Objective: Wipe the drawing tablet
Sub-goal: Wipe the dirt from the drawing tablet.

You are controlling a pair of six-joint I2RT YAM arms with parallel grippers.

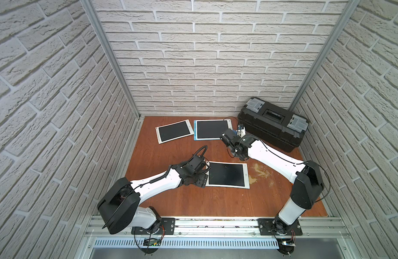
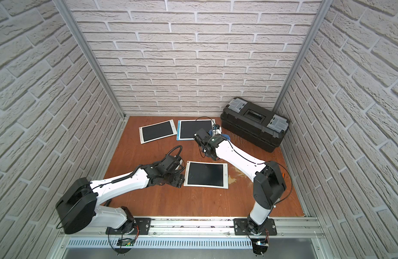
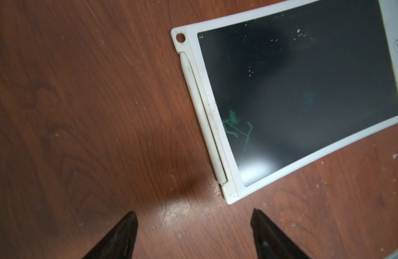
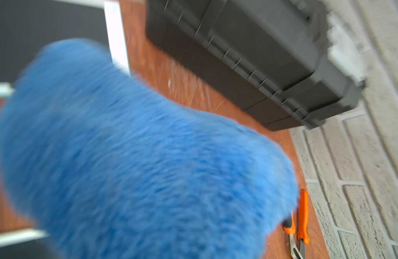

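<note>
White-framed tablet: green scribbles, specks | left gripper wide, empty | right gripper clamps cloth

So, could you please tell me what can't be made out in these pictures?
Right gripper: fingers shown nowhere; the blue fluffy cloth, blurred, fills the right wrist view, and the wrist covers them in both top views.
Orange-handled pliers: jaws cut off by the right wrist view's edge, one handle partly behind the cloth.
White drawing tablet: one end cut off in the left wrist view.
Left gripper: only fingertips show there.
</note>
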